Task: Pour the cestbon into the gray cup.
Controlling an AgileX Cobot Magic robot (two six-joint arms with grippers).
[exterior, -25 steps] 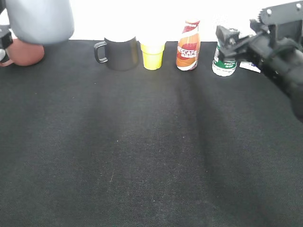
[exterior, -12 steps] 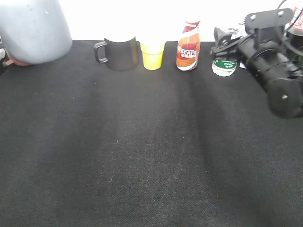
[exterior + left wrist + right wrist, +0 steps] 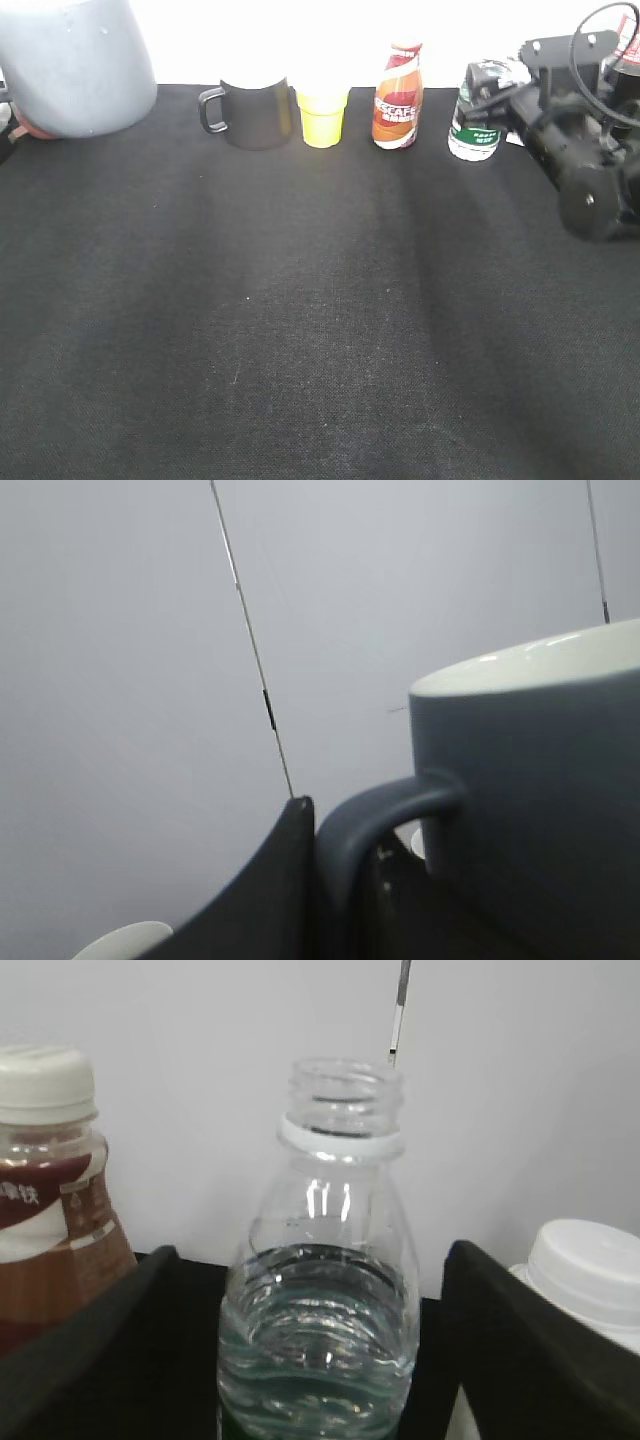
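The gray cup (image 3: 75,65) hangs in the air at the top left of the exterior view, close to the camera. In the left wrist view my left gripper (image 3: 340,850) is shut on the loop handle of the gray cup (image 3: 540,810), one dark finger pressed against the handle's outer side. The cestbon (image 3: 472,135) stands uncapped on the black cloth at the back right, part full of water. My right gripper (image 3: 480,92) is open in front of it. In the right wrist view the cestbon (image 3: 320,1310) appears between the fingers of my right gripper (image 3: 312,1255), with a gap on each side.
Along the back edge stand a black mug (image 3: 255,112), a yellow cup (image 3: 322,115) and an orange-brown bottle (image 3: 398,95). A reddish mug (image 3: 30,128) peeks out under the gray cup. A white-capped container (image 3: 590,1270) is right of the cestbon. Black cloth (image 3: 320,320) covers the table.
The gray cup has sunk a little and moved left, covering more of the reddish mug. The right arm's body has swung left and down, its fingers staying at the cestbon.
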